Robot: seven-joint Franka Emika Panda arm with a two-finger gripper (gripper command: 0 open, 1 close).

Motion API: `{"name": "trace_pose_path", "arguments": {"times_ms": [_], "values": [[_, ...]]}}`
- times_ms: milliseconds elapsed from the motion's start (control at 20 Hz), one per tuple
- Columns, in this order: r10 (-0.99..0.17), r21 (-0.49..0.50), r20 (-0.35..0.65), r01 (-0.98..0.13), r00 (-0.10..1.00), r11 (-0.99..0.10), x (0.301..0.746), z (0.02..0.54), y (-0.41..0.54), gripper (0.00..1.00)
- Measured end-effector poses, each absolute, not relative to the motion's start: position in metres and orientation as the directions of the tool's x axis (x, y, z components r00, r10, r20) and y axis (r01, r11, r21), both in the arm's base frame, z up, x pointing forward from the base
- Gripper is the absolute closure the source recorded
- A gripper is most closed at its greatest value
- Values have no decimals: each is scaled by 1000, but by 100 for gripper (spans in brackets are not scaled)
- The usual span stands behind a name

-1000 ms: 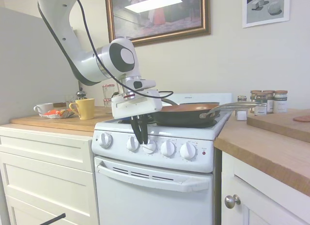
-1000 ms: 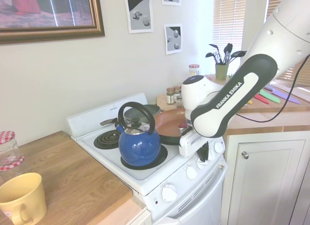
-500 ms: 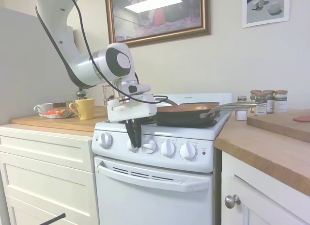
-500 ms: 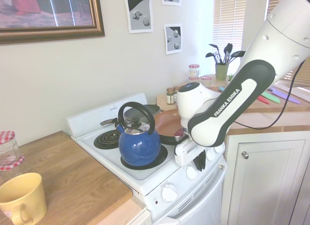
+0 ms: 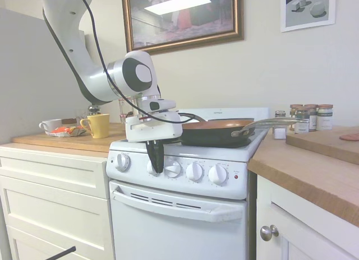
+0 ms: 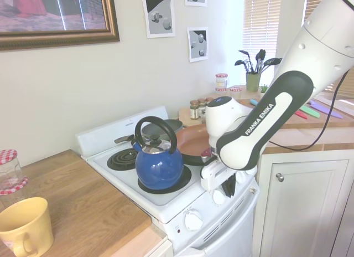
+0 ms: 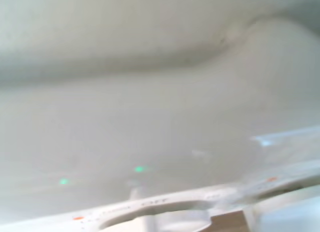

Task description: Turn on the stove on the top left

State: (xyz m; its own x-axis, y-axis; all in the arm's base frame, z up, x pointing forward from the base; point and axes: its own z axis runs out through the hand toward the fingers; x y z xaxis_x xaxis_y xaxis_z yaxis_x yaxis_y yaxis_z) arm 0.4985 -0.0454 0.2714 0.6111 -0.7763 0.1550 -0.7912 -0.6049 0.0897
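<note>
Narrow white freestanding stove (image 5: 185,215): fixed, rigid. Second round white plastic knob (image 5: 151,167) from panel's left edge: smooth, slippery, stiff; pinch across rim. Black-fingered end effector (image 5: 156,166) narrow, closed in front of it.

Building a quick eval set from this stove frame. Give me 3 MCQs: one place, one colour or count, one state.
1. Where are the gripper tips?
A. over the kettle
B. at the second knob from the picture's left, first exterior view
C. at the oven handle

2. What colour is the kettle?
A. blue
B. red
C. white

3. How do the jaws stand?
A. wide open
C. not visible
B. close together at the knob

Answers: 1 B, the tips overlap that knob on the stove panel. 2 A, its body is blue with a black handle. 3 B, the dark fingers hang nearly touching.
</note>
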Motion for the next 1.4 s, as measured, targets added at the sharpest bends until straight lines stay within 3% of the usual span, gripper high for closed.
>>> {"name": "trace_pose_path", "arguments": {"times_ms": [1400], "values": [[-775, 40, 156, -788, 612, -614, 509, 290, -56, 100]]}}
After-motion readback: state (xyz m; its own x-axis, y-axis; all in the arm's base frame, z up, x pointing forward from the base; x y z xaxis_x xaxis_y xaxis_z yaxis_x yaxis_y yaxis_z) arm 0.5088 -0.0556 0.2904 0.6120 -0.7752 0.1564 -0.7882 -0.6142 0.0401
